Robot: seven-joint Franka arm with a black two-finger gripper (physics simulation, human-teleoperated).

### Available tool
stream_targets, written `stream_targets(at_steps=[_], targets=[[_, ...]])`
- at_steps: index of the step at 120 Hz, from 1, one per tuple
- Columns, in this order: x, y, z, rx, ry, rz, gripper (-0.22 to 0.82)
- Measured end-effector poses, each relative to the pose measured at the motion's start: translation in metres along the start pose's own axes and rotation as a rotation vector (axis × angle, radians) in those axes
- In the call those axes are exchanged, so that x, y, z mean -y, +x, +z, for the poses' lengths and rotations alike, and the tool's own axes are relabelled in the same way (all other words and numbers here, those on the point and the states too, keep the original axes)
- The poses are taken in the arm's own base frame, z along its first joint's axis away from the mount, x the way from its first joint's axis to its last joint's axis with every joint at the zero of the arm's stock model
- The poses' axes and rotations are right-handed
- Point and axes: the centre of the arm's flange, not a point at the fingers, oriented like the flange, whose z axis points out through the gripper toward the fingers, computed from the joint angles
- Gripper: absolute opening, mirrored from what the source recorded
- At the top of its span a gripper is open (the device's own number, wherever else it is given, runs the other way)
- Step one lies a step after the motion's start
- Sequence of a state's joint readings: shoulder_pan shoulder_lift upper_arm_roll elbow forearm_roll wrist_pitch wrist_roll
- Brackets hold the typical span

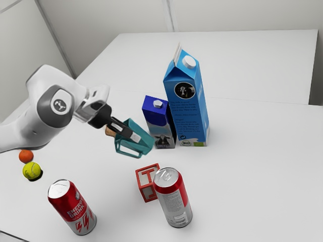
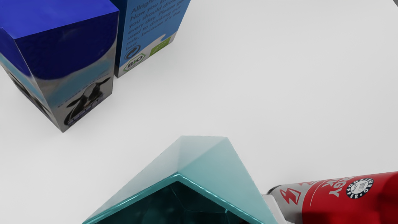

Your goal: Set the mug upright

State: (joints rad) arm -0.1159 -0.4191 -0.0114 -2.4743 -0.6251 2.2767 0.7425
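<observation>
Gripping tilted mug (image 1: 145, 137) by its wall with black gripper (image 1: 135, 137), probably righting it, and needing to level base before releasing.

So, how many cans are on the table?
2: one can beside the block, the other can toward the exterior view's left. Another could be hidden behind the tall carton.

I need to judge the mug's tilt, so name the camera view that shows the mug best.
The exterior view: it shows the mug tilted in the gripper, with its handle and most of its body. The wrist view shows part of its mouth and outer walls up close, cut off by the bottom edge.
</observation>
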Motion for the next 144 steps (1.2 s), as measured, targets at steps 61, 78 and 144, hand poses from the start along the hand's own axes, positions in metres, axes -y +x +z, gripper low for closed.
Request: stream_targets(at_steps=[61, 78, 144], targets=[[0.049, -0.013, -0.029, 0.23, 0.212, -0.183, -0.18], [0.063, 0.0, -0.032, 0.258, 0.268, -0.216, -0.18], [0.114, -0.006, 0.017, 0.353, 0.422, -0.322, -0.18]])
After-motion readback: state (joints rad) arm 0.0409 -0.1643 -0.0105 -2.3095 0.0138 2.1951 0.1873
